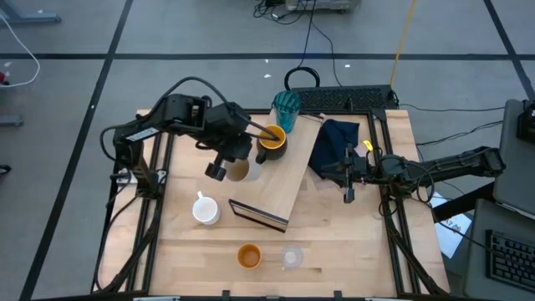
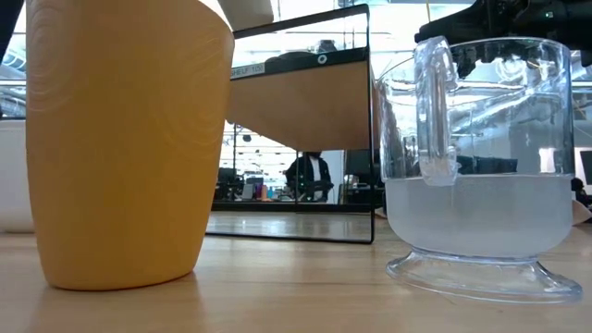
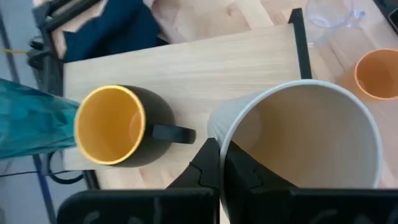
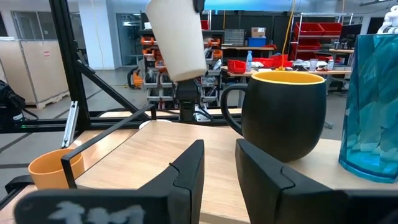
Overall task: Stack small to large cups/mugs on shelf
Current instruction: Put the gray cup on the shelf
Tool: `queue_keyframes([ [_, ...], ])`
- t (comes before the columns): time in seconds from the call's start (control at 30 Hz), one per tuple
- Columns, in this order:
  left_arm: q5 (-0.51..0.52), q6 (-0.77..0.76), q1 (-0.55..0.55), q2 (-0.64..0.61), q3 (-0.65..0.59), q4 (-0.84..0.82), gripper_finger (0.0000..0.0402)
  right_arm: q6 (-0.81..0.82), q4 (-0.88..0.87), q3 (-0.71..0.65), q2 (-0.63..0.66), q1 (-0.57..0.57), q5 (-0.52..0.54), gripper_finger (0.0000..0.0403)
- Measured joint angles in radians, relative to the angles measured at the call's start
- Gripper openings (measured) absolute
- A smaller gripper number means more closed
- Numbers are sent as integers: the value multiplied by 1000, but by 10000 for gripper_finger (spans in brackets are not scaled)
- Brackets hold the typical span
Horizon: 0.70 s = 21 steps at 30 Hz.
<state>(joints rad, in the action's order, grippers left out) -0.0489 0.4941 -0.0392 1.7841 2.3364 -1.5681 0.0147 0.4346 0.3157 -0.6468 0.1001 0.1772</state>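
The left gripper (image 3: 221, 168), clamped on the rim of the beige cup (image 3: 305, 134), holds it lifted above the light-wood shelf (image 1: 288, 171), just beside the dark mug with yellow inside (image 1: 272, 142). The teal ribbed tumbler (image 1: 286, 107) stands at the shelf's far end. The right gripper (image 4: 217, 165), slightly parted and empty, rests at the table's right near the navy cloth (image 1: 336, 144).

Shelf (image 2: 305, 102) edge label: small white sticker, print too small to read.
Other readable text: none on cups or tabletop.
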Motion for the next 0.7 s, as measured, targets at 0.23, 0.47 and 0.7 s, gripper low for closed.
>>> queue_keyframes([
  [0.23,-58,-9,-1,28,-1,5,0,0,-21,0,0,0,0,84],
  [0.47,-80,-20,-2,80,-3,-2,0,0,-30,0,0,0,0,84],
  [0.7,-122,-5,-24,130,-3,-3,0,0,-30,0,0,0,0,84],
])
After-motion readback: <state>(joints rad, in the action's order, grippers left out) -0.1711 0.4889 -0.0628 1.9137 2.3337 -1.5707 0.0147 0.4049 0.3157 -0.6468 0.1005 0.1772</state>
